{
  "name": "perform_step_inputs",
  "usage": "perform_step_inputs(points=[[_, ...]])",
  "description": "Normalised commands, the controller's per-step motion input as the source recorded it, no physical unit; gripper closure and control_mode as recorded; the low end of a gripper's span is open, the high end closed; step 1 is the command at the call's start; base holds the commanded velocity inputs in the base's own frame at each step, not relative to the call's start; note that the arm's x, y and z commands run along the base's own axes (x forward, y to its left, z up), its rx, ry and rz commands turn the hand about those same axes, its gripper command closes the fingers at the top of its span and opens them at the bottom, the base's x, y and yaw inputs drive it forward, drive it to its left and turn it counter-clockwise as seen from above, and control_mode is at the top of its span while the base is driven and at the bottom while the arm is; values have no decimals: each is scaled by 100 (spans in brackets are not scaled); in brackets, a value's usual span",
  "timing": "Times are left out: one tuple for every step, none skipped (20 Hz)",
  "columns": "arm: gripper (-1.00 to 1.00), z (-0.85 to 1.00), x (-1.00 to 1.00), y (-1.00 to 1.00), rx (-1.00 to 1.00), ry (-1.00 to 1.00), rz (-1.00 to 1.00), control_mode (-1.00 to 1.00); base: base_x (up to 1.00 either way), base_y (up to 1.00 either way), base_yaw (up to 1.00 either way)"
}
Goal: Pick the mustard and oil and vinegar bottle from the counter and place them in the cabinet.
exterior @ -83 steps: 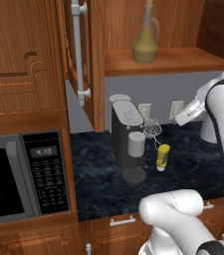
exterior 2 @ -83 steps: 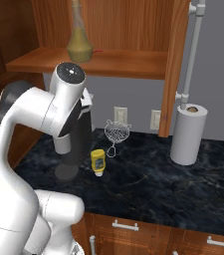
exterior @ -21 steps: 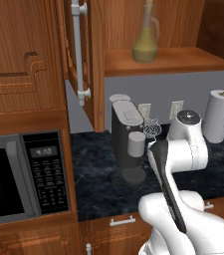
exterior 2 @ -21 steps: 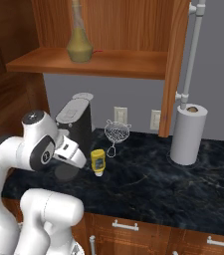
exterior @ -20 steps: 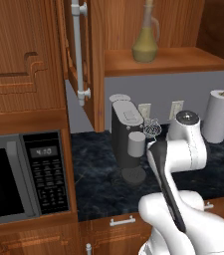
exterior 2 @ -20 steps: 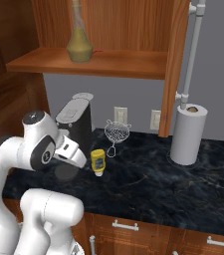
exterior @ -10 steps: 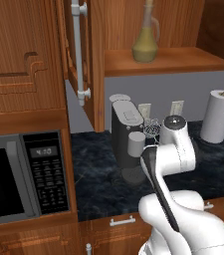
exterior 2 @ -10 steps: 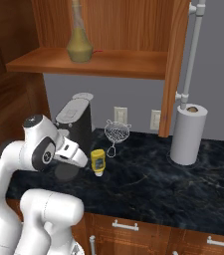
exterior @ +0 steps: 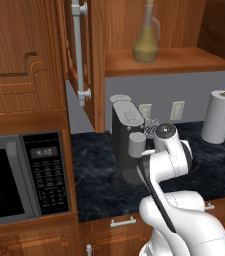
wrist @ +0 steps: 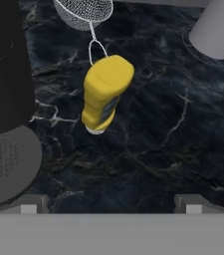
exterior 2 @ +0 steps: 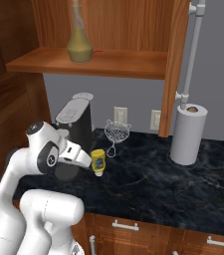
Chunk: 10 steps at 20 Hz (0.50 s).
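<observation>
The mustard (exterior 2: 98, 162), a small yellow squeeze bottle, stands on the dark marbled counter (exterior 2: 183, 184) in front of the wire strainer. In the hand view the mustard (wrist: 106, 94) lies ahead of my gripper (wrist: 111, 205), whose fingertips (wrist: 31, 203) stand wide apart with nothing between them. From the right base view, my gripper (exterior 2: 87, 160) hovers just left of the bottle, apart from it. The oil and vinegar bottle (exterior 2: 79, 45), an olive-gold cruet, rests on the cabinet shelf (exterior 2: 128, 59); the cruet (exterior: 146, 37) also shows on that shelf (exterior: 184, 59) in the left base view.
A black coffee machine (exterior 2: 76, 119) stands close to the left of the mustard. Behind it leans a wire strainer (exterior 2: 116, 132). A paper towel roll (exterior 2: 187, 134) is at the right. The cabinet door with its silver handle (exterior: 76, 50) hangs open; a microwave (exterior: 19, 182) sits left.
The arm has swung down from high on the right and brought the hand low beside the mustard. In the last second it crept a little closer. Both bottles stayed put.
</observation>
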Motion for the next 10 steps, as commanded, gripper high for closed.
perform_step_inputs(points=[[-100, -18, 44, -12, -3, 0, 0, -100, 0, 0, 0], [-100, -16, 41, -12, -2, 0, 0, -100, 0, 0, 0], [-100, -16, 41, -11, -1, 0, 0, -100, 0, 0, 0], [-100, -14, 45, -10, 0, 0, 0, -100, 0, 0, 0], [-100, -16, 45, -9, 0, 0, 0, -100, 0, 0, 0], [-100, -16, 46, -7, 0, 0, 0, -100, 0, 0, 0], [-100, -16, 44, -5, 0, 0, 0, -100, 0, 0, 0], [-100, -17, 42, -4, 0, 0, 0, -100, 0, 0, 0], [-100, -18, 49, -4, 0, 1, 0, -100, 0, 0, 0], [-100, -18, 49, -2, 0, 1, 0, -100, 0, 0, 0]])
